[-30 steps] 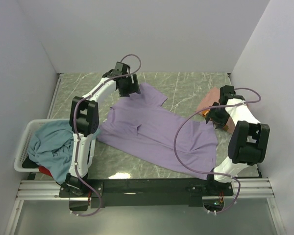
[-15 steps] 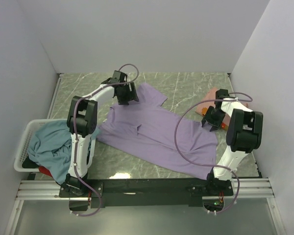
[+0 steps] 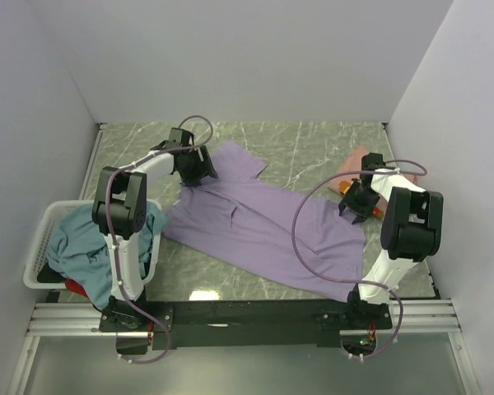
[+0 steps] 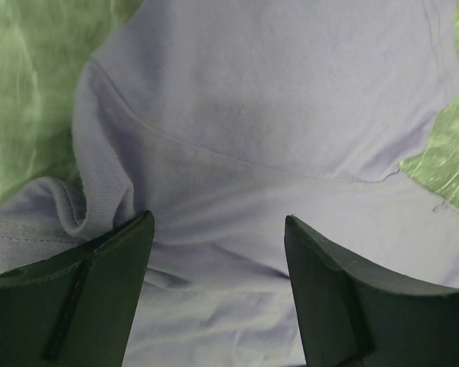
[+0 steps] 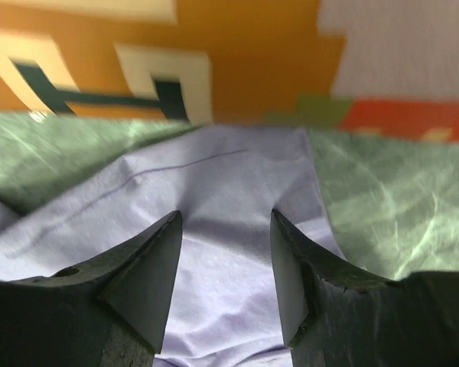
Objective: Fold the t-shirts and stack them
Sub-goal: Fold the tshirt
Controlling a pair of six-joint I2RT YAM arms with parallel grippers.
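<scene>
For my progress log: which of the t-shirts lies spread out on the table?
The lavender-purple t-shirt. It alone is spread over the table; the teal t-shirt is bunched in the basket, and the salmon-pink t-shirt lies compact at the far right.

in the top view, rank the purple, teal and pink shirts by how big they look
1. purple shirt, spread flat
2. teal shirt, bunched in the basket
3. pink shirt, partly hidden by the right arm

no legible txt, labels, nos.
</scene>
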